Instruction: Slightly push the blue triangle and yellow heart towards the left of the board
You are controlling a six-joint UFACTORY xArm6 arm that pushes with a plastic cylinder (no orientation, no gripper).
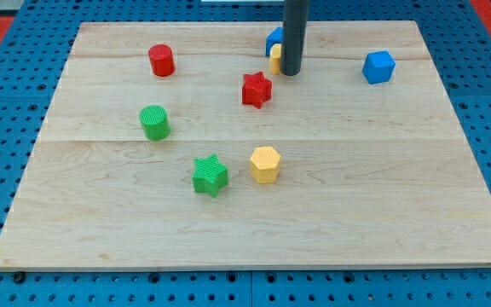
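The blue triangle (274, 37) and the yellow heart (275, 59) sit together near the view's top centre of the wooden board (254, 213). Both are partly hidden behind the dark rod. My tip (291, 72) rests on the board right at their right side, touching or almost touching the yellow heart. The red star (257, 89) lies just below and to the left of the heart.
A red cylinder (161, 60) stands at the top left, a green cylinder (154, 122) at the left middle, a green star (210, 175) and a yellow hexagon (264, 164) at the centre bottom, and a blue cube (378, 66) at the top right.
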